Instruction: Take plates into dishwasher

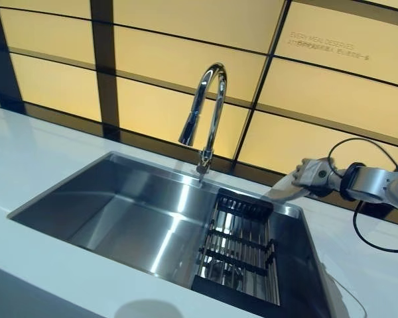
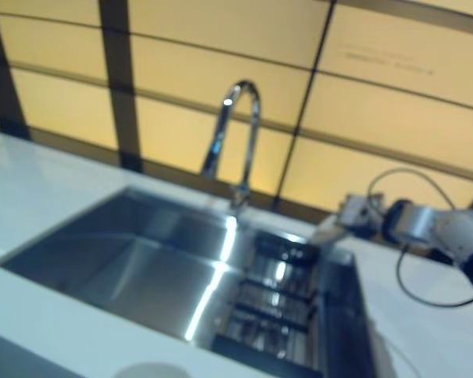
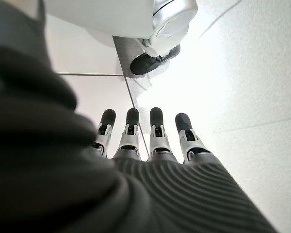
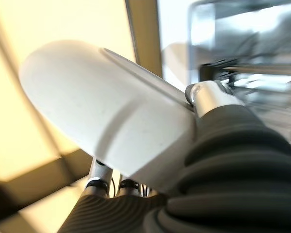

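Note:
My right hand (image 1: 316, 176) is over the counter at the far right corner of the sink and is shut on a white plate (image 1: 282, 192). The plate is tilted and points toward the sink. In the right wrist view the plate (image 4: 102, 107) fills the middle, with my thumb (image 4: 208, 94) pressed on its rim. A black dish rack (image 1: 242, 242) with metal bars lies in the right end of the sink. My left hand (image 3: 155, 145) shows only in its own wrist view, with straight fingers that hang toward the floor and hold nothing.
A steel sink (image 1: 119, 212) is set in a white counter (image 1: 33, 159). A tall chrome tap (image 1: 205, 112) stands behind it, just left of the rack. A yellow panelled wall (image 1: 186, 33) rises behind the counter. No dishwasher shows.

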Tool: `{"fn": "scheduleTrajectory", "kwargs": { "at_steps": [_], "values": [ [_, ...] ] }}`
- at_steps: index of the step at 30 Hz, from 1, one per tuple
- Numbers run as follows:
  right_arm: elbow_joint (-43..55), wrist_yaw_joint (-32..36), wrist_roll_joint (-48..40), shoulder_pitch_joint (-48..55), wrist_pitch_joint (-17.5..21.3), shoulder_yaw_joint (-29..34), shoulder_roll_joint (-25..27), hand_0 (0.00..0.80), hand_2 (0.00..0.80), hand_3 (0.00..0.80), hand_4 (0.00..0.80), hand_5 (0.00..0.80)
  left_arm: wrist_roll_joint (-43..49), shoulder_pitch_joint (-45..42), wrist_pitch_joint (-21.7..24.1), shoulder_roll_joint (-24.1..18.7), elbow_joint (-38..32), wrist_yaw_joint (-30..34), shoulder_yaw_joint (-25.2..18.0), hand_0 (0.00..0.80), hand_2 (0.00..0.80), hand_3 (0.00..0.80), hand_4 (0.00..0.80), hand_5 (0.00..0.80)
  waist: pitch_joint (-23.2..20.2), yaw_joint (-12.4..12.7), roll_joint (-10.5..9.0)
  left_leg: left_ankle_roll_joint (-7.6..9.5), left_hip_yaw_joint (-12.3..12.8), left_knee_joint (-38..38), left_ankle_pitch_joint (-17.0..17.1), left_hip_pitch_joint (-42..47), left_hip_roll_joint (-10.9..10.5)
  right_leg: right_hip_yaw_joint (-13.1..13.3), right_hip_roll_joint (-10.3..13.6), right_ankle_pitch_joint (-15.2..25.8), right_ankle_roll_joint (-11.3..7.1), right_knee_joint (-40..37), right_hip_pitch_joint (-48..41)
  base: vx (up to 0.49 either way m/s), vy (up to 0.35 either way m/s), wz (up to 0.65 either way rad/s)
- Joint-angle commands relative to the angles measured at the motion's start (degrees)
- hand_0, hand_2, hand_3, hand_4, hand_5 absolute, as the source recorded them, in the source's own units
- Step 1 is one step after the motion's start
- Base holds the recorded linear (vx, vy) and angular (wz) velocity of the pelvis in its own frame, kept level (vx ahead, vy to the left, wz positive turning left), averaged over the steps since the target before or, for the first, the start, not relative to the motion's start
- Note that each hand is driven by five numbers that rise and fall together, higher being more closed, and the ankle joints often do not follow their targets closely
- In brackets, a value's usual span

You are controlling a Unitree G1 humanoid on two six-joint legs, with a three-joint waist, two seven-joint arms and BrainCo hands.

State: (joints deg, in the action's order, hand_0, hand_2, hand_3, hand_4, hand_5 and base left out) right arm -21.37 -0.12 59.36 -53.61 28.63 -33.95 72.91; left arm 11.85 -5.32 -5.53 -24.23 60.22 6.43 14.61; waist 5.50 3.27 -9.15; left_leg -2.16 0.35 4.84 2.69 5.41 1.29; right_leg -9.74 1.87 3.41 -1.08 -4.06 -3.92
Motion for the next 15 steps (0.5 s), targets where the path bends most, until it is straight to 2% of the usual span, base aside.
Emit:
{"fn": "scheduleTrajectory", "kwargs": {
  "at_steps": [1, 6, 8, 9, 10, 11, 12, 15],
  "values": [
    [-0.85, -6.02, -12.58, -3.44, -9.67, 4.85, 5.27, 0.800, 0.800, 0.800, 0.800, 0.800, -2.83, 1.54, 2.52, 0.71, 2.43, -0.67, 1.03, 0.000, 0.000, 0.000, 0.000, 0.000, -0.61, -0.79, -0.01, 4.17, 2.27, -0.66, -4.94, 0.36, -2.41, 2.34, 3.91, -1.22, -7.06, 7.41, 1.35, -0.015, 0.137, -0.29],
    [-1.95, -14.46, -34.95, -3.36, -15.15, 11.62, 7.97, 0.800, 0.800, 0.800, 0.800, 0.800, -3.41, 1.78, 3.29, 0.49, 3.28, -0.76, 2.38, 0.000, 0.000, 0.000, 0.000, 0.000, -0.45, -2.25, 0.83, 4.68, 2.31, -0.85, -5.40, 0.56, -2.81, 4.36, 4.86, 1.15, -8.39, 9.92, 3.44, 0.015, 0.117, -0.23],
    [-1.75, -17.23, -42.18, -2.08, -16.18, 16.08, 8.71, 0.800, 0.800, 0.800, 0.800, 0.800, -3.09, 1.71, 3.51, 0.50, 3.98, -0.47, 2.71, 0.000, 0.000, 0.000, 0.000, 0.000, -0.51, -2.98, 1.19, 4.73, 2.31, -0.73, -5.67, 0.76, -3.01, 4.97, 5.15, 2.34, -8.77, 10.35, 4.22, 0.075, 0.112, -0.21],
    [-1.20, -18.91, -48.84, 0.33, -16.49, 20.20, 9.18, 0.800, 0.800, 0.800, 0.800, 0.800, -2.25, 1.51, 3.62, 0.58, 4.55, -0.01, 2.89, 0.000, 0.000, 0.000, 0.000, 0.000, -0.62, -3.50, 1.45, 4.65, 2.37, -0.61, -5.85, 0.84, -3.05, 5.41, 5.26, 3.10, -9.01, 10.05, 4.64, 0.087, 0.075, -0.17],
    [-0.97, -19.87, -50.63, 1.18, -16.64, 21.69, 9.15, 0.800, 0.800, 0.800, 0.800, 0.800, -1.87, 1.44, 3.71, 0.59, 4.79, 0.10, 2.96, 0.000, 0.000, 0.000, 0.000, 0.000, -0.66, -3.70, 1.50, 4.60, 2.44, -0.56, -5.92, 0.87, -3.05, 5.53, 5.31, 3.39, -9.11, 9.91, 4.81, 0.107, 0.075, -0.23],
    [-0.35, -20.98, -54.60, 3.58, -16.93, 25.79, 9.09, 0.800, 0.800, 0.800, 0.800, 0.800, -1.37, 1.29, 3.71, 0.39, 5.32, 0.40, 3.55, 0.000, 0.000, 0.000, 0.000, 0.000, -0.74, -4.21, 1.51, 4.45, 2.88, -0.39, -6.25, 1.06, -2.99, 5.82, 5.35, 4.24, -9.45, 9.14, 5.34, 0.096, 0.046, -0.18],
    [-0.08, -22.37, -58.66, 4.99, -16.70, 28.18, 8.77, 0.800, 0.800, 0.800, 0.800, 0.800, -1.07, 1.15, 3.86, 0.40, 5.80, 0.44, 3.93, 0.000, 0.000, 0.000, 0.000, 0.000, -0.82, -4.58, 1.54, 4.33, 3.40, -0.28, -6.49, 1.26, -2.98, 5.71, 5.32, 4.73, -9.72, 8.14, 5.69, 0.125, 0.043, -0.23],
    [2.23, -26.57, -62.10, 8.33, -16.71, 34.26, 7.33, 0.800, 0.800, 0.800, 0.800, 0.800, -0.07, 0.47, 4.61, 0.28, 6.85, 0.94, 4.49, 0.000, 0.000, 0.000, 0.000, 0.000, -0.54, -5.67, 1.72, 3.88, 5.74, 0.08, -7.10, 2.29, -2.87, 3.46, 5.38, 7.06, -10.69, 6.64, 8.22, 0.079, 0.033, -0.40]
  ]
}}
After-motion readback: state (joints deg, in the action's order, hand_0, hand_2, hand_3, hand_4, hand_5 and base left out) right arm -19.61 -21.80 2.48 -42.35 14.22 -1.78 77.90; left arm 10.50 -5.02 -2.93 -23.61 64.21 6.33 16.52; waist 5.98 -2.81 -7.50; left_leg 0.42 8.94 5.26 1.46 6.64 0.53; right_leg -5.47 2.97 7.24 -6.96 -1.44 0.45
